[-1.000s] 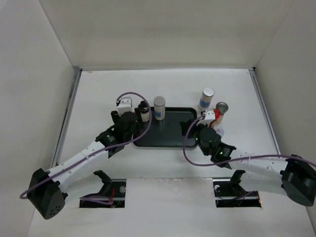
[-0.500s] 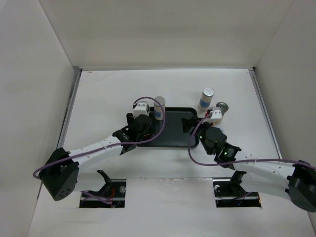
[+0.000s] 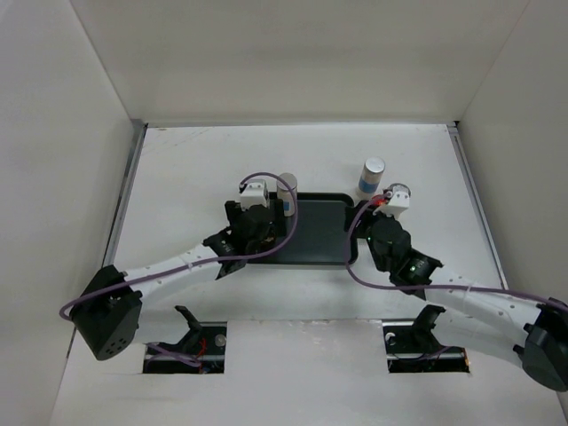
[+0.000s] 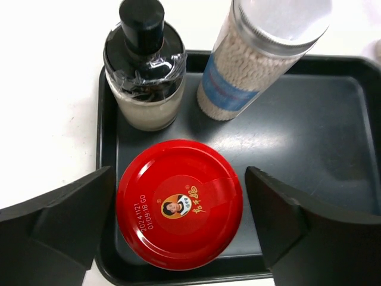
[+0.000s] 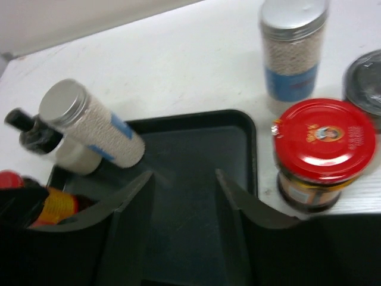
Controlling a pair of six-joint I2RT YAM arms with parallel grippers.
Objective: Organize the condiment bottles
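White tabletop (image 3: 177, 177), black rectangular tray (image 4: 333, 149): red-lidded jar (image 4: 178, 202) standing inside, left gripper (image 4: 178, 179) jaws spread astride, not touching. Empty right gripper (image 5: 181, 179) also parted. Jar likely glass, heavy, slick: clamp lid rim.

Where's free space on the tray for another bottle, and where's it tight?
Free: the middle and right half of the flat black tray, between the silver-lidded white shaker and the right rim. Tight: its left end, where that shaker, a black-capped glass bottle and a red-lidded dark jar cluster.
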